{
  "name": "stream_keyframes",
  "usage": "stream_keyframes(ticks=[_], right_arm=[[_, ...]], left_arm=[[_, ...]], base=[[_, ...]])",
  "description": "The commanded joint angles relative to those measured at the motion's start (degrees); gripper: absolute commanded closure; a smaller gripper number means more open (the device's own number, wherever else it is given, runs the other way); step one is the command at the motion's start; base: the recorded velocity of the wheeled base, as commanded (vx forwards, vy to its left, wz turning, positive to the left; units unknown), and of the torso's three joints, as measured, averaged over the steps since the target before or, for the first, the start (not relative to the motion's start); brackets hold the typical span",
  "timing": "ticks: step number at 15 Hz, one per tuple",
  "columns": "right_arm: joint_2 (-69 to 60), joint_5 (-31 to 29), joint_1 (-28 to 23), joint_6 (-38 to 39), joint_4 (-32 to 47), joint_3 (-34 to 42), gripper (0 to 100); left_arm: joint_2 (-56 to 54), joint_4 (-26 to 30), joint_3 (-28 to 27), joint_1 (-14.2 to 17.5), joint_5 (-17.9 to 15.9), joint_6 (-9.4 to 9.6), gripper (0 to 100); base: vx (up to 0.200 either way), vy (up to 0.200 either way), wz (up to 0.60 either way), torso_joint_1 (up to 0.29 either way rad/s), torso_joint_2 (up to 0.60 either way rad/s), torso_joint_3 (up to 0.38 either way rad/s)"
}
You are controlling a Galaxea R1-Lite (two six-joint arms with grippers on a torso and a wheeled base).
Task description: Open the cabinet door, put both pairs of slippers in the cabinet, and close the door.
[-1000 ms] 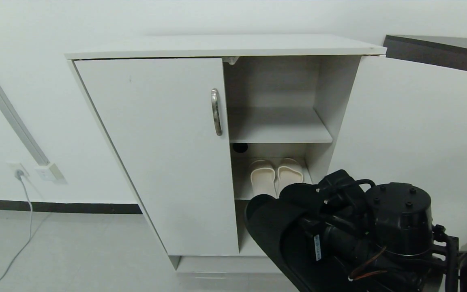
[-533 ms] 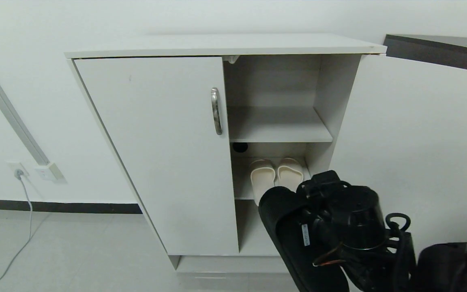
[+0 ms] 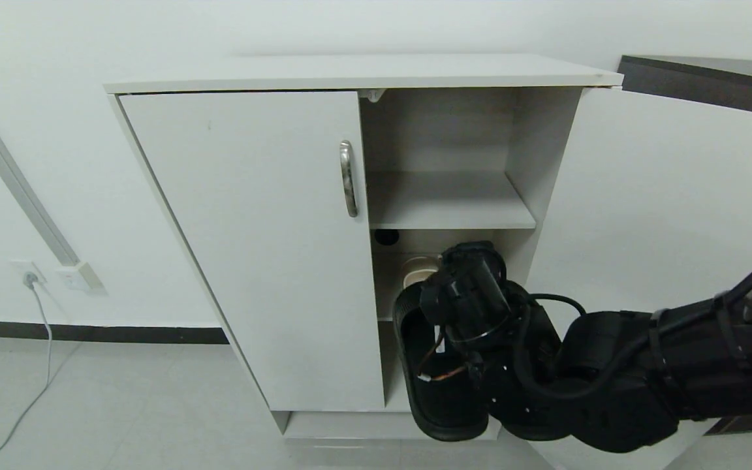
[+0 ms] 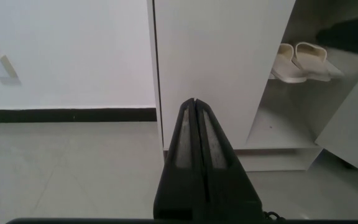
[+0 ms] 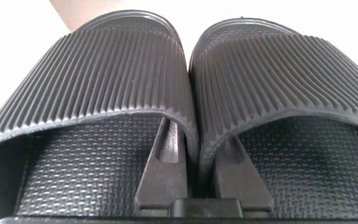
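Note:
The white cabinet (image 3: 363, 72) has its left door (image 3: 252, 248) closed and its right door (image 3: 663, 209) swung open. A cream pair of slippers (image 3: 417, 267) lies on the middle shelf, also seen as the cream slippers (image 4: 300, 59) from the left wrist. My right gripper (image 5: 194, 146) is shut on the black slippers (image 5: 129, 81), pinching the two inner walls together. The black slippers (image 3: 431, 391) are held toe-first at the cabinet's opening, in front of the lower compartments. My left gripper (image 4: 194, 124) is shut on nothing, low over the floor before the closed door.
The upper shelf (image 3: 448, 202) is bare. A metal handle (image 3: 348, 178) sits on the closed door. A wall socket with a grey cable (image 3: 30, 281) is at the left, with open floor (image 3: 121, 405) below. A dark piece of furniture (image 3: 696, 81) stands behind the open door.
My right arm has carried the black slippers forward to the cabinet opening, so it now covers most of the cream pair. The left gripper's earlier position is not shown.

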Motion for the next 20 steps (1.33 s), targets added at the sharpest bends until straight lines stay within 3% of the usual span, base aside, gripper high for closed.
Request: stream_keyframes(ticks=[1, 3, 7, 11, 20], right_arm=[[-1.63, -1.28, -0.03, -1.82, 0.99, -5.46, 100], [-2.51, -1.46, -0.91, -4.54, 0.73, -7.05, 100], [-2.24, -1.46, -1.70, -10.61, -7.01, -6.78, 100], [-2.16, -1.46, -2.05, -10.78, -7.18, -7.05, 100], [-2.16, -1.37, -2.23, -10.78, -7.09, -7.40, 100]], left_arm=[[-0.01, 0.00, 0.01, 0.00, 0.02, 0.01, 100], [-0.01, 0.00, 0.01, 0.00, 0.02, 0.01, 100], [-0.01, 0.00, 0.01, 0.00, 0.02, -0.07, 100], [-0.01, 0.00, 0.01, 0.00, 0.02, 0.01, 100], [-0.01, 0.00, 0.01, 0.00, 0.02, 0.01, 100]], base=[[0.000, 0.000, 0.00, 0.000, 0.00, 0.000], [0.000, 0.000, 0.00, 0.000, 0.00, 0.000], [0.000, 0.000, 0.00, 0.000, 0.00, 0.000], [0.000, 0.000, 0.00, 0.000, 0.00, 0.000], [0.200, 0.000, 0.00, 0.000, 0.00, 0.002]])
